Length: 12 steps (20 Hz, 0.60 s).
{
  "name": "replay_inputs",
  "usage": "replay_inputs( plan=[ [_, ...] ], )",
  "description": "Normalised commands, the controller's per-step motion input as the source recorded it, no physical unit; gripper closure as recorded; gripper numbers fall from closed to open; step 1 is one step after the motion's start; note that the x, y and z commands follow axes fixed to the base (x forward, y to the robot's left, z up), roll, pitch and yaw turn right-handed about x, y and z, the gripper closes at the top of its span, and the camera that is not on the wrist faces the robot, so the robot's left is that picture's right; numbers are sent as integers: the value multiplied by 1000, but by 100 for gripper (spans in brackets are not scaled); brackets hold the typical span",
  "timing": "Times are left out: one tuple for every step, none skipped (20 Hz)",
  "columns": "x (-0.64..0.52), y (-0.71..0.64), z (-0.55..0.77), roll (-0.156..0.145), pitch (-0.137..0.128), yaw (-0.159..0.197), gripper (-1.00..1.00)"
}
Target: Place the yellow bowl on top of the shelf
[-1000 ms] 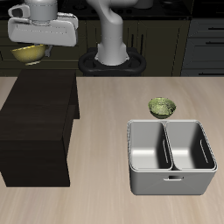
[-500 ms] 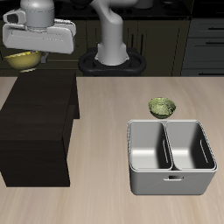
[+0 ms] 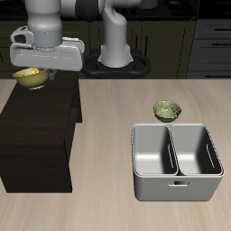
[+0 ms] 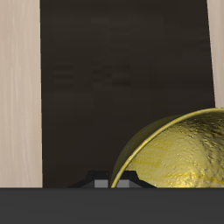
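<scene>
The yellow bowl (image 3: pixel 32 78) is golden-yellow and hangs from my gripper (image 3: pixel 32 72) just above the back part of the shelf's flat top. The gripper is shut on the bowl's rim. The shelf (image 3: pixel 38 126) is a large dark brown-black cabinet. In the wrist view the bowl (image 4: pixel 179 157) with its speckled inside fills the space close to the camera, with the dark shelf top (image 4: pixel 122 79) right below it. I cannot tell whether the bowl touches the shelf.
A greener olive bowl (image 3: pixel 168 110) sits on the table behind a grey two-compartment bin (image 3: pixel 176 161). The robot's base (image 3: pixel 115 61) stands at the table's back. Light table surface (image 4: pixel 17 87) shows past the shelf's sides.
My gripper with the yellow bowl has come down and shifted slightly toward the shelf's middle, from well above the shelf's back edge to just over its top.
</scene>
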Motion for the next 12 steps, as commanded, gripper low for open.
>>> replay_inputs(
  plan=[
    [2, 98, -261, -9, 51, -4, 100],
    [35, 164, -212, 19, -2, 27, 100],
    [-11, 52, -260, -69, 47, 48, 100],
    [-18, 1, -191, -137, 13, 37, 100],
    [-14, 251, -353, 69, 45, 21, -100],
    [-87, 15, -106, -41, 91, -11, -100],
    [0, 0, 0, 0, 0, 0, -100],
    [0, 0, 0, 0, 0, 0, -100],
    [-356, 621, -726, 120, 79, -31, -100],
    [-238, 259, -132, 29, -11, 34, -100],
    [-269, 334, -136, 83, 22, -5, -100],
    [-237, 280, -72, 81, 7, -1, -100]
  ],
)
